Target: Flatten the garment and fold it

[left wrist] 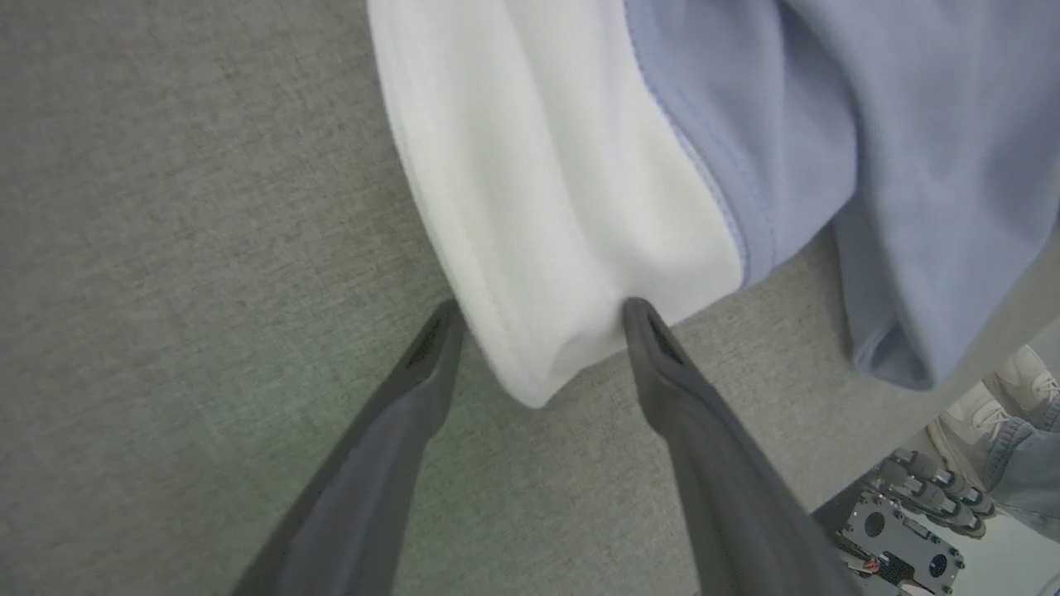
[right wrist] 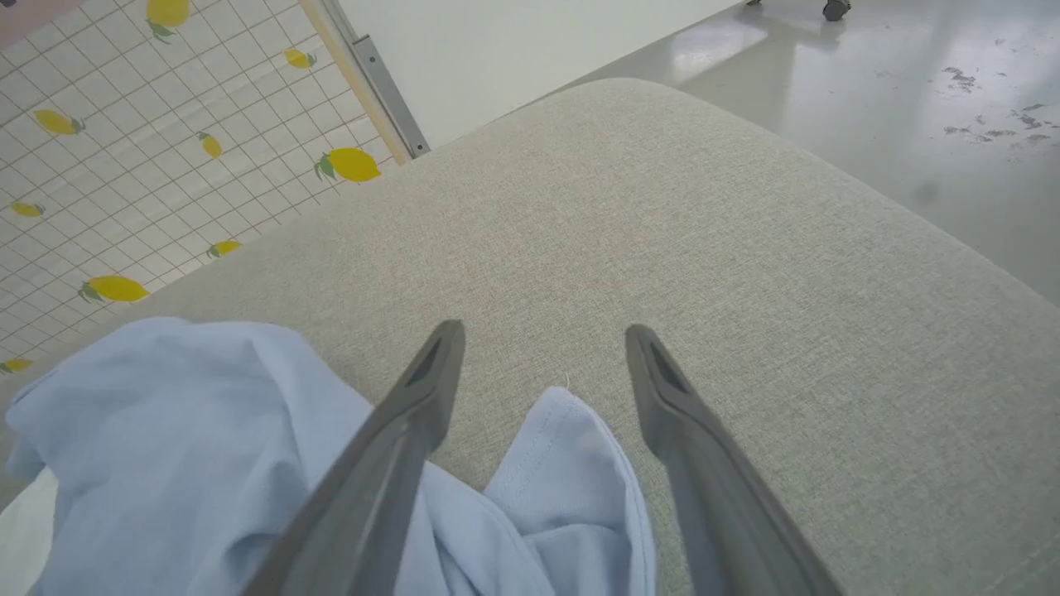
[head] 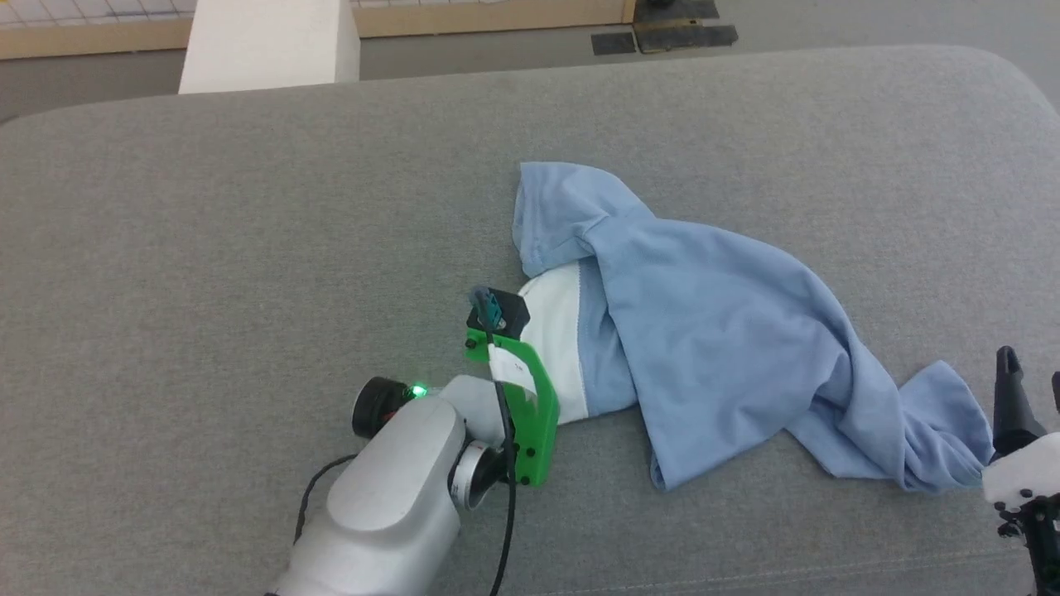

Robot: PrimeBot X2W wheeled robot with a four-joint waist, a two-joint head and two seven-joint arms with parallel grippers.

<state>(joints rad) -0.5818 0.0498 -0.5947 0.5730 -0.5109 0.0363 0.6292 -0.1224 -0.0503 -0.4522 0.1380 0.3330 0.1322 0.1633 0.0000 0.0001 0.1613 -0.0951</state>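
Note:
The garment (head: 729, 331), light blue with a white part, lies crumpled on the grey padded surface (head: 248, 248), right of centre. My left wrist (head: 505, 364) with its green bracket hangs over the white part and hides the fingers. In the left wrist view my left gripper (left wrist: 540, 310) is open, one finger on each side of a white corner of the garment (left wrist: 563, 207). My right gripper (head: 1031, 372) stands open at the garment's lower right end. In the right wrist view a blue hem corner of the garment (right wrist: 563, 463) lies between my right gripper's (right wrist: 544, 331) spread fingers.
The grey surface curves off to bare floor (right wrist: 911, 99) on the far and right sides. A white pillar (head: 265, 41) stands behind it. A lemon-patterned panel (right wrist: 124, 165) is at the back. A person's shoe (left wrist: 1010, 389) and my base (left wrist: 903, 546) sit below the near edge.

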